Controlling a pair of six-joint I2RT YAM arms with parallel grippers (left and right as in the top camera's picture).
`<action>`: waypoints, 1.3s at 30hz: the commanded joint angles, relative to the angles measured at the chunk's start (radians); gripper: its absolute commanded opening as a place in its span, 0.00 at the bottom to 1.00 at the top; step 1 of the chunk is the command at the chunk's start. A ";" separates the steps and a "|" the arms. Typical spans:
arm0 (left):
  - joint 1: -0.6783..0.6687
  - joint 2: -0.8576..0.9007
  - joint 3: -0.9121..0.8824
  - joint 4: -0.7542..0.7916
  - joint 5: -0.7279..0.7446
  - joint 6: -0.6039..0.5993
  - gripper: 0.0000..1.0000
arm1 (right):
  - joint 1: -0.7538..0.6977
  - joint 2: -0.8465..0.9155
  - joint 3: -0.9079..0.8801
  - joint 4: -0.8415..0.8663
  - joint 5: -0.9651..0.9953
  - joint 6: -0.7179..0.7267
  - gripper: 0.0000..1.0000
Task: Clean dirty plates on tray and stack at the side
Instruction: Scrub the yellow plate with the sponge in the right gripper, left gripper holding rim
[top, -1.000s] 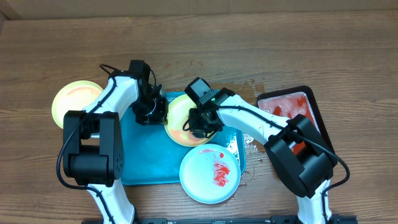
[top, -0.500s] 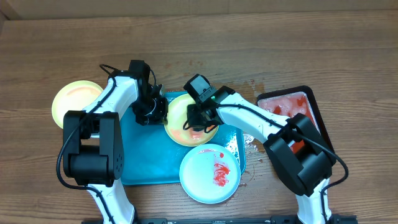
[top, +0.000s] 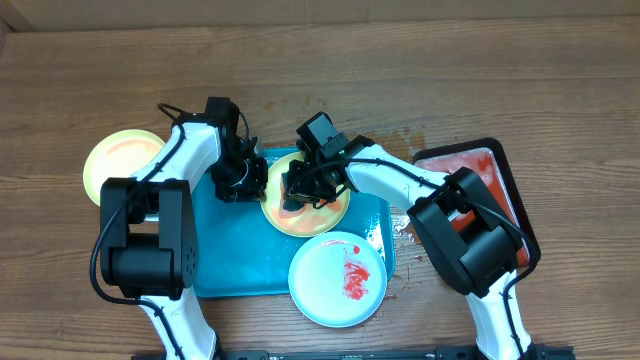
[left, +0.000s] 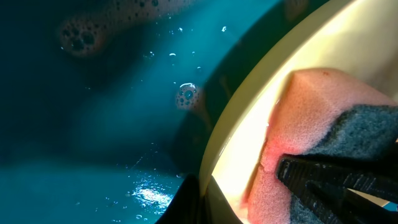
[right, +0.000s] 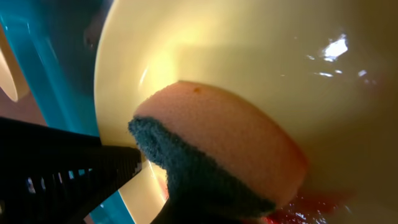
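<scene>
A pale yellow-green plate (top: 322, 212) lies on the turquoise tray (top: 228, 255), smeared with red sauce (right: 301, 208). My left gripper (top: 254, 184) is shut on this plate's left rim (left: 214, 155), one finger on each side. The right gripper (top: 298, 192) is shut on a pink sponge with a dark scrub side (right: 217, 155) and presses it against the plate's inner face. A pale blue-white plate (top: 338, 279) with a red smear overhangs the tray's front right corner. Another yellow-green plate (top: 118, 164) rests on the table, left of the tray.
A black tray (top: 505, 178) holding red liquid stands at the right. Drops of water lie on the wood (top: 405, 232) between the two trays. Soapy bubbles (left: 81, 34) float on the wet tray floor.
The right gripper has slid the sponge leftward across the yellow-green plate, toward the rim held by the left gripper. The left arm has hardly moved.
</scene>
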 joint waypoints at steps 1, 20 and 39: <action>-0.004 -0.022 -0.008 -0.006 0.019 -0.010 0.05 | -0.031 0.094 -0.032 -0.025 0.241 0.080 0.04; -0.004 -0.022 -0.008 -0.006 -0.021 -0.023 0.05 | -0.172 0.093 0.067 -0.387 0.298 -0.069 0.04; -0.004 -0.022 -0.008 -0.005 -0.021 -0.026 0.05 | 0.052 0.103 0.051 -0.235 0.010 -0.027 0.04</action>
